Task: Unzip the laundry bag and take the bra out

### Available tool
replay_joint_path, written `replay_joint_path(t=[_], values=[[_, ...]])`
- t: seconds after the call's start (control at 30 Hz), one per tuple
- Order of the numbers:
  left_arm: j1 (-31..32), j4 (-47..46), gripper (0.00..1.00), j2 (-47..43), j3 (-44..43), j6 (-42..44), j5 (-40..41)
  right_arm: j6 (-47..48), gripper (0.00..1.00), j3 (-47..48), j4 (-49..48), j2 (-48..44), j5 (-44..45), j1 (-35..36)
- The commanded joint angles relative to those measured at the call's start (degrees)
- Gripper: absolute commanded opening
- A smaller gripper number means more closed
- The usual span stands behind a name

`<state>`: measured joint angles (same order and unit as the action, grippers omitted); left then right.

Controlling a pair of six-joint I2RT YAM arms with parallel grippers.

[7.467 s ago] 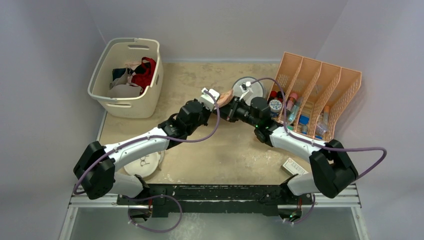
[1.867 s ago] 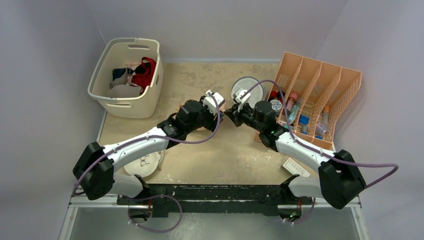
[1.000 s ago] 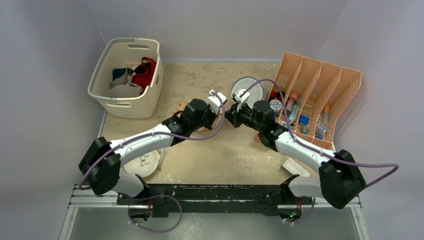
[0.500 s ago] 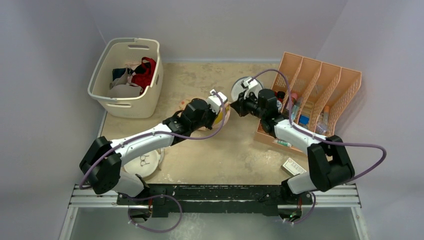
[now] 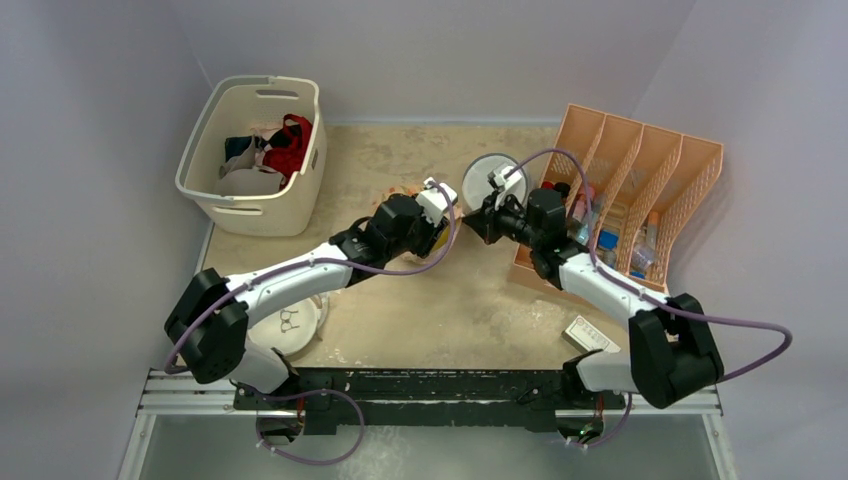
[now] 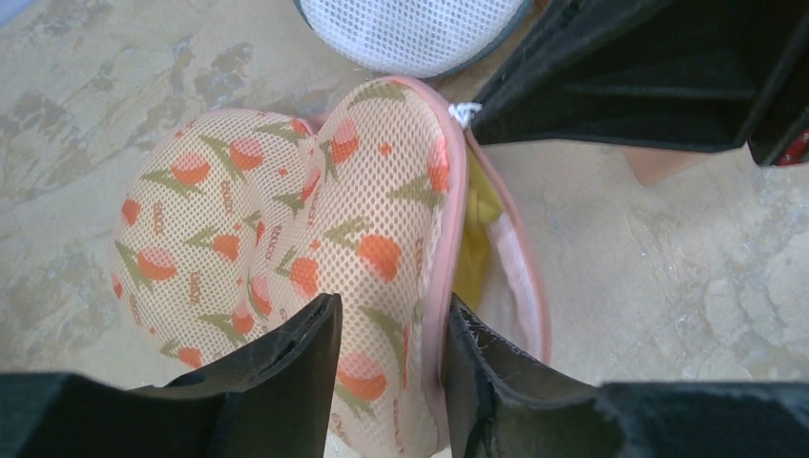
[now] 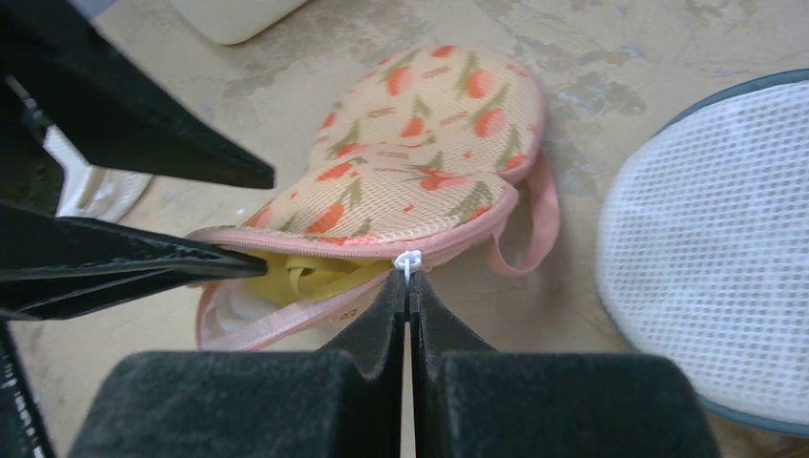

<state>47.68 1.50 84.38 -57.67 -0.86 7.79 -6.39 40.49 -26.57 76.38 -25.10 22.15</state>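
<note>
The laundry bag (image 6: 286, 219), cream mesh with orange flowers and pink zip edging, lies on the table, also in the right wrist view (image 7: 420, 143). Its zip is partly open along the near side. The mustard-yellow bra (image 7: 296, 277) shows in the gap, also in the left wrist view (image 6: 474, 239). My left gripper (image 6: 391, 353) is partly open around the bag's top flap, one finger over it and one inside the opening. My right gripper (image 7: 407, 286) is shut on the white zip pull (image 7: 407, 260). In the top view both grippers, left (image 5: 440, 215) and right (image 5: 470, 222), meet over the bag, mostly hiding it.
A round white mesh bag (image 5: 495, 175) lies just behind the right gripper. A cream basket (image 5: 255, 155) of garments stands back left. An orange file organiser (image 5: 640, 200) stands right. A white disc (image 5: 290, 325) and a small box (image 5: 590, 335) lie near the front.
My right gripper has drawn back to the right with the zip pull, and the bag's opening now shows yellow. My left arm has shifted slightly right, still on the flap.
</note>
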Motion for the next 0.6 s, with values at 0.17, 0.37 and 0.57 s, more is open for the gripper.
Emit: replay_joint_path(t=[0.17, 0.37, 0.57], values=[[0.0, -4.0, 0.47, -4.5, -0.3, -0.2, -7.3, -6.2, 0.00, -4.6, -7.9, -4.9, -0.9, 5.2], [0.0, -6.8, 0.50, -6.1, 1.7, -0.9, -11.5, -8.7, 0.00, -4.3, -9.4, -3.8, 2.0, 9.3], [0.2, -3.2, 0.48, -3.6, 0.0, 0.9, -10.1, -10.4, 0.00, -4.6, -10.5, -3.6, 2.6, 9.4]])
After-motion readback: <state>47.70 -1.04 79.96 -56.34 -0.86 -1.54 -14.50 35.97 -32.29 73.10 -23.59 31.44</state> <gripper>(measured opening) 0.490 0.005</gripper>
